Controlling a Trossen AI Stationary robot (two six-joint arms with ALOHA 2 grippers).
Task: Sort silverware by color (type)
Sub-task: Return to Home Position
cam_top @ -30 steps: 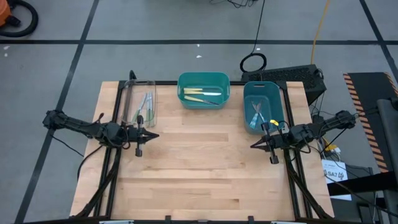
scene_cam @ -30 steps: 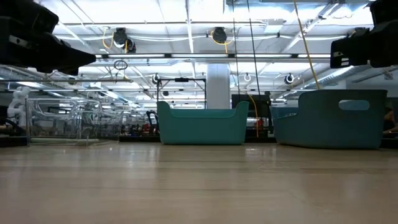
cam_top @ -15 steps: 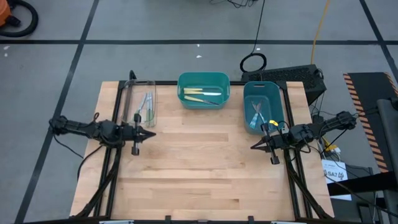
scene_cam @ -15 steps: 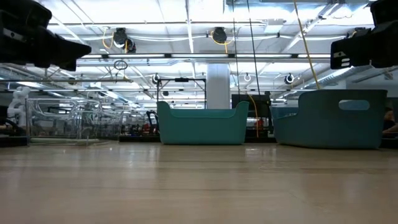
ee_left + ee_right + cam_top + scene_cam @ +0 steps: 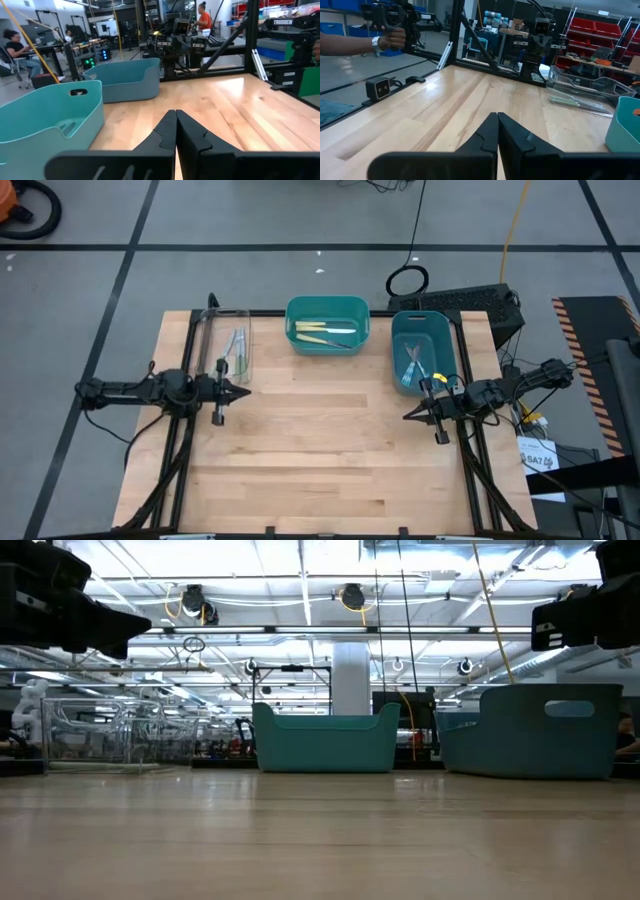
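The silverware lies in three containers along the table's far side. Pale green pieces [image 5: 236, 345] lie in the clear tray [image 5: 212, 330], yellow ones [image 5: 325, 332] in the teal bin [image 5: 327, 305], light blue ones [image 5: 414, 367] in the blue bin [image 5: 436, 325]. My left gripper [image 5: 248, 391] hovers shut just near of the clear tray, pointing toward the table's right. My right gripper [image 5: 406, 416] hovers shut near of the blue bin, pointing left. Both hold nothing; the wrist views show the fingers closed together at my left gripper [image 5: 175, 112] and my right gripper [image 5: 498, 115].
Bare wooden table top [image 5: 320, 460] spreads between and near of both grippers. In the low view the teal bin [image 5: 325, 740], blue bin [image 5: 530, 730] and clear tray [image 5: 100, 735] stand at the far side. A person's arm [image 5: 360, 42] shows beyond the table's edge.
My left gripper has shifted slightly toward the table's far edge while its arm swung behind it; it stays shut. The right arm has kept still, and the silverware has not moved.
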